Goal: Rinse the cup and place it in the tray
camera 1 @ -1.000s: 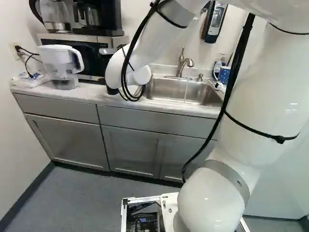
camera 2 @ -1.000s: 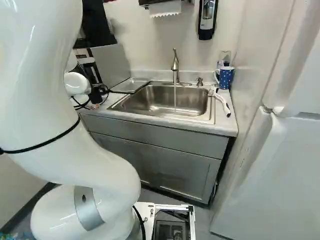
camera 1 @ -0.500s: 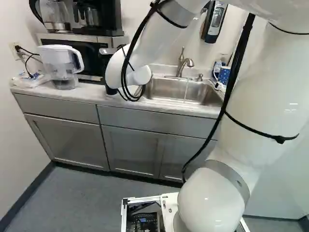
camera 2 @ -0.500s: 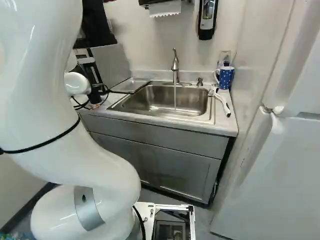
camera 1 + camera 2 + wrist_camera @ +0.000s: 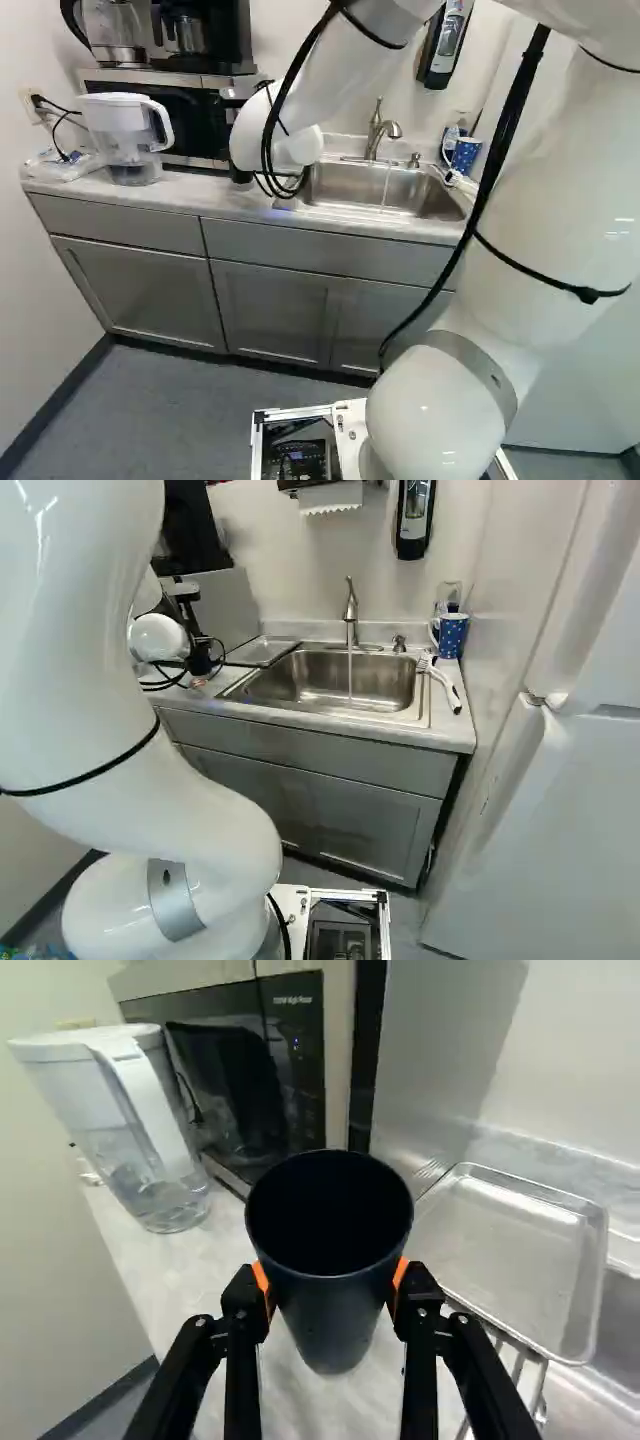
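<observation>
cup (image 5: pixel 331 1288): dark, tall, tapers to the base. mouth faces the wrist camera, inside too dark to read. out over the surface (image 5: pixel 175 1275), between the pitcher (image 5: pixel 135 1125) and the tray (image 5: pixel 505 1250). can't tell if the base touches down.
hand (image 5: pixel 331 1278): closed on the cup from two sides, orange pads (image 5: pixel 262 1280) on the wall below the rim. fingers sit a cup's width apart, nothing else held.
tray: shallow, metal, just beside the cup. nothing in it. near corner close to some metal bars (image 5: pixel 518 1372).
sink (image 5: pixel 320 678): water (image 5: pixel 350 680) running from the faucet (image 5: pixel 350 608) into the basin. cup well clear of the stream.
status: can't confirm rinsed or not, no drops readable on the wall. my read is transport, either leg. not placed.
handling: probably light, fairly stiff, hard to break. likely slick if wet. weight climbs if water's inside.
where to hold: current spot looks right, opposite sides of the wall. taper could let it slip down, so keep squeeze steady, not crushing.
next: if rinsed, shift over the tray, clear its raised rim, lower level, release. if not, go under the water first.
risk: clipping the tray edge, or tipping on release.
</observation>
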Available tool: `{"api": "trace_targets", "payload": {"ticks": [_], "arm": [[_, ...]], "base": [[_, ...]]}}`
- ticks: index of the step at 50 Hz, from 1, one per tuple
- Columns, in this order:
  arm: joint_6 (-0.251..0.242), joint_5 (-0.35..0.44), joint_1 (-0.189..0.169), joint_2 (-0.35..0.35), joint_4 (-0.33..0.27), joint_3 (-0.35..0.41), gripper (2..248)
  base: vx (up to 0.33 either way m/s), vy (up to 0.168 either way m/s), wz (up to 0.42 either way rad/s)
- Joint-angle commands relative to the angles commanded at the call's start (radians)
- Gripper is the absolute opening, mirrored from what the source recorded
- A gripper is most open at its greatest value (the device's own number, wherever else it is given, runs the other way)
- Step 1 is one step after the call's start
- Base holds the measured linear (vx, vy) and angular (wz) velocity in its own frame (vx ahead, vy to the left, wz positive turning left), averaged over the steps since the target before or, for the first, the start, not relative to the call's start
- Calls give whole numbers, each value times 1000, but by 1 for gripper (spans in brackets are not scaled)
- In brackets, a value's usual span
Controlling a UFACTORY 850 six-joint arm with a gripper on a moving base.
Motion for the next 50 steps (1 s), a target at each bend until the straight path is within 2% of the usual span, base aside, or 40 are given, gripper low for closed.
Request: {"api": "trace_targets", "payload": {"ticks": [29, 50], "arm": [[0, 0, -94, 15, 0, -48, 125], [0, 0, -161, -10, 0, -74, 125]], "base": [[0, 0, 0], [0, 0, 0]]}}
